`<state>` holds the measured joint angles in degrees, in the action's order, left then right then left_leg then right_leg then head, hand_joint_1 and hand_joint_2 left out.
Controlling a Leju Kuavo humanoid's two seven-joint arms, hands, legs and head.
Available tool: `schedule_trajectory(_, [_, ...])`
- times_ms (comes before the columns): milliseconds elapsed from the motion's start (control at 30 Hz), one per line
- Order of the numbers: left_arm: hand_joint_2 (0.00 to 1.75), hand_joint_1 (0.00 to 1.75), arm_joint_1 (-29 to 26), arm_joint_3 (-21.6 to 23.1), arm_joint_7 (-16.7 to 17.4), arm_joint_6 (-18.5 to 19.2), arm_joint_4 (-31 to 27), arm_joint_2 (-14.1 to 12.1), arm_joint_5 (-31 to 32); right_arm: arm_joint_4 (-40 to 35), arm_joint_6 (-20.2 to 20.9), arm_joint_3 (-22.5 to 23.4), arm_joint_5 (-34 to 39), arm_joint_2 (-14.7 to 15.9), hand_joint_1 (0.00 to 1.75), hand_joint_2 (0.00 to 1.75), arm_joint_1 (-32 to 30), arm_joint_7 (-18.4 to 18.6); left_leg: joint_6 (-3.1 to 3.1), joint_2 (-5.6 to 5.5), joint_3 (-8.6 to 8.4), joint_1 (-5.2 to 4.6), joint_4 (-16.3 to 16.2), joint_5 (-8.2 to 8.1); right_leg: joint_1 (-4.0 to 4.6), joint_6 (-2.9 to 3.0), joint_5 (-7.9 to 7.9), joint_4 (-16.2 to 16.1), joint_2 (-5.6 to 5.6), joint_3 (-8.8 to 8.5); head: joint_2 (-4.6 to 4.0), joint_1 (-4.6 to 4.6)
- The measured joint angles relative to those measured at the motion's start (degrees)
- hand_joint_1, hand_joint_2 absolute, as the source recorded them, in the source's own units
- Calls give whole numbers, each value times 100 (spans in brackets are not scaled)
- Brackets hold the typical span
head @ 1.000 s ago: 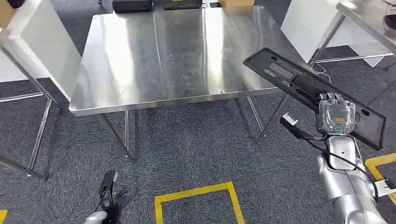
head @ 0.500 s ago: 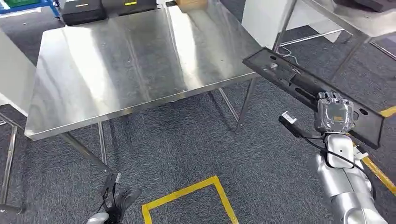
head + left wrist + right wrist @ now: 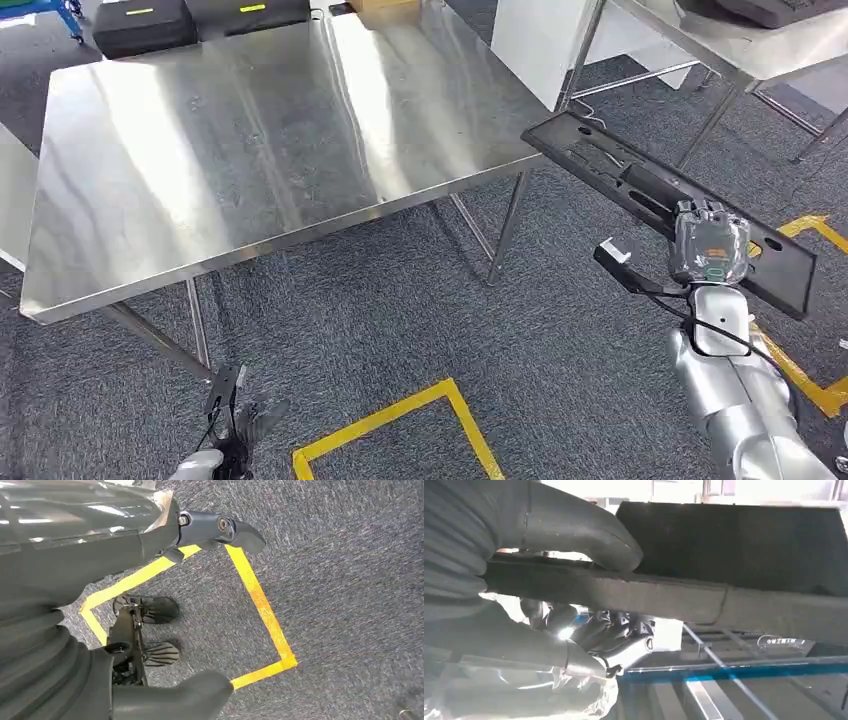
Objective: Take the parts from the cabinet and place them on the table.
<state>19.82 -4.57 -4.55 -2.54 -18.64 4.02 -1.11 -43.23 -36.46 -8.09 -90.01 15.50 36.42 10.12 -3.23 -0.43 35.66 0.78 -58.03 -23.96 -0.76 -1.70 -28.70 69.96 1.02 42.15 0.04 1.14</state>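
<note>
The right hand (image 3: 711, 248) grips a long black part (image 3: 640, 185) by its near edge, fingers over the top and thumb (image 3: 609, 630) underneath. The part is tilted, its far end just beside the steel bench's (image 3: 250, 140) right corner, off the bench and above the carpet. The left hand (image 3: 235, 435) hangs low over a yellow tape square (image 3: 400, 430), fingers spread and holding nothing.
</note>
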Motion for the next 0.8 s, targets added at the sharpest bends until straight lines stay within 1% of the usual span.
schedule_trajectory(33, [175, 0, 0, 0, 7, 7, 0, 0, 7, 5, 0, 0, 0, 7, 175, 175, -23, 11, -4, 17, 2, 0, -3, -6, -4, -16, -115, 410, -5, 220, 0, -2])
schedule_trajectory(67, [175, 0, -4, 0, 20, 7, 4, 4, 20, 9, 0, 0, 0, 9, 175, 175, -58, 28, 0, -3, -1, 3, -3, -13, -26, -55, -143, 625, -13, 350, 0, 7])
schedule_trajectory(100, [175, 0, -3, 0, 22, 7, 9, 11, 37, 9, 0, -4, 0, 18, 175, 175, -85, 46, 15, -4, -4, 15, -5, -23, -59, -111, -59, 526, -21, 335, 0, 0])
schedule_trajectory(133, [175, 0, -1, 0, 26, 7, 13, 20, 48, 9, 0, -15, 0, 29, 175, 175, -95, 72, 33, -8, -13, 26, -8, -35, -98, -188, 117, 181, -23, 174, 0, 4])
schedule_trajectory(167, [175, 0, 3, 0, 33, 7, 18, 24, 55, 9, 0, -24, 0, 35, 175, 175, -94, 87, 58, -18, -25, 42, -15, -50, -132, -263, 321, -328, -25, -74, 0, 0])
schedule_trajectory(200, [175, 0, 8, 0, 39, 9, 20, 24, 59, 9, 0, -33, -2, 55, 175, 175, -94, 118, 97, -27, -39, 57, -34, -75, -173, -331, 520, -917, -21, -377, 0, 2])
schedule_trajectory(233, [175, 0, 19, 0, 42, 9, 20, 20, 72, 11, 0, -39, 0, 66, 175, 175, -94, 138, 150, -43, -24, 28, -50, -106, -185, -340, 535, -1176, 12, -524, 0, 24])
schedule_trajectory(267, [175, 0, 31, 0, 53, 9, 24, 26, 83, 9, 0, -44, 0, 77, 175, 175, -115, 146, 187, -68, -21, 14, -60, -113, -106, -270, 549, -1185, 20, -570, 2, 20])
schedule_trajectory(300, [175, 0, 31, 0, 59, 9, 26, 26, 101, 9, 0, -46, 0, 99, 175, 175, -141, 153, 201, -87, -16, -3, -59, -113, -123, -207, 551, -1170, -1, -554, 0, 0])
schedule_trajectory(333, [175, 0, 26, 0, 77, 9, 28, 26, 100, 9, 0, -48, 0, 99, 175, 175, -174, 166, 207, -99, -16, 13, -48, -109, -123, -188, 540, -1150, -14, -546, 2, -13])
schedule_trajectory(367, [175, 0, 25, 0, 88, 9, 33, 26, 107, 9, 0, -50, -2, 94, 175, 175, -192, 166, 227, -107, -13, 33, -46, -113, -125, -153, 534, -1135, -31, -541, 0, -15])
schedule_trajectory(400, [175, 0, 25, 0, 90, 9, 35, 30, 109, 4, 0, -57, -4, 94, 175, 175, -191, 166, 265, -91, -3, 51, -82, -158, -146, -91, 539, -1148, -43, -554, 2, -18])
schedule_trajectory(433, [175, 0, 30, 0, 90, 7, 35, 35, 114, -11, 0, -59, -4, 96, 175, 175, -190, 166, 278, -27, 43, 51, -232, -261, -146, -51, 527, -1148, -51, -568, 0, -37])
schedule_trajectory(467, [175, 0, 39, 2, 90, 9, 35, 37, 116, -17, 0, -59, -4, 101, 175, 175, -190, 166, 282, 7, 188, 45, -554, -449, -135, -13, 520, -1148, -65, -581, 2, -55])
schedule_trajectory(500, [175, 0, 40, 2, 92, 7, 37, 37, 116, -17, -2, -59, -4, 101, 175, 175, -192, 168, 283, 12, 436, 45, -1061, -690, -109, 21, 506, -1148, -91, -590, 0, -57])
schedule_trajectory(533, [175, 0, 35, 2, 98, 7, 42, 37, 116, -17, -2, -59, -4, 101, 175, 175, -204, 170, 279, 14, 677, 44, -1518, -848, -87, 33, 498, -1147, -110, -595, 0, -57])
schedule_trajectory(567, [175, 0, 31, 4, 101, 7, 46, 37, 116, -17, 0, -59, -4, 101, 175, 175, -221, 170, 269, 15, 848, 41, -1800, -909, -63, 47, 489, -1147, -132, -602, 0, -59])
schedule_trajectory(600, [175, 0, 28, 2, 105, 7, 57, 39, 116, -17, 0, -61, -4, 99, 175, 175, -231, 173, 248, 17, 898, 38, -1834, -845, -47, 56, 482, -1146, -159, -612, 0, -57])
schedule_trajectory(633, [175, 0, 30, 2, 105, 9, 63, 39, 116, -17, -2, -61, -4, 96, 175, 175, -233, 177, 218, 22, 829, 33, -1628, -671, -30, 68, 473, -1145, -190, -625, 0, -57])
schedule_trajectory(667, [175, 0, 35, 2, 105, 9, 66, 39, 116, -17, 0, -66, -9, 96, 175, 175, -233, 177, 179, 37, 634, 21, -1211, -419, -16, 75, 466, -1146, -218, -645, 0, -61])
schedule_trajectory(700, [175, 0, 45, 2, 105, 9, 66, 39, 116, -17, 0, -68, -9, 96, 175, 175, -232, 179, 119, 118, 373, -6, -692, -163, -7, 86, 456, -1146, -250, -668, 0, -61])
schedule_trajectory(733, [175, 0, 60, 2, 105, 9, 66, 39, 116, -20, 0, -68, -9, 99, 175, 175, -232, 179, 50, 308, 161, -46, -282, -18, 5, 90, 449, -1146, -282, -686, 0, -59])
schedule_trajectory(767, [175, 0, 91, 2, 105, 11, 66, 39, 116, -20, 0, -68, -7, 98, 175, 175, -231, 186, 63, 427, 108, -114, -133, -76, 91, 58, 428, -1127, -312, -678, 0, -57])
schedule_trajectory(800, [175, 0, 105, 4, 105, 15, 66, 46, 116, -20, 0, -68, -7, 118, 175, 175, -226, 190, 71, 359, 124, -115, -136, -64, 67, 50, 426, -1143, -354, -673, 0, -48])
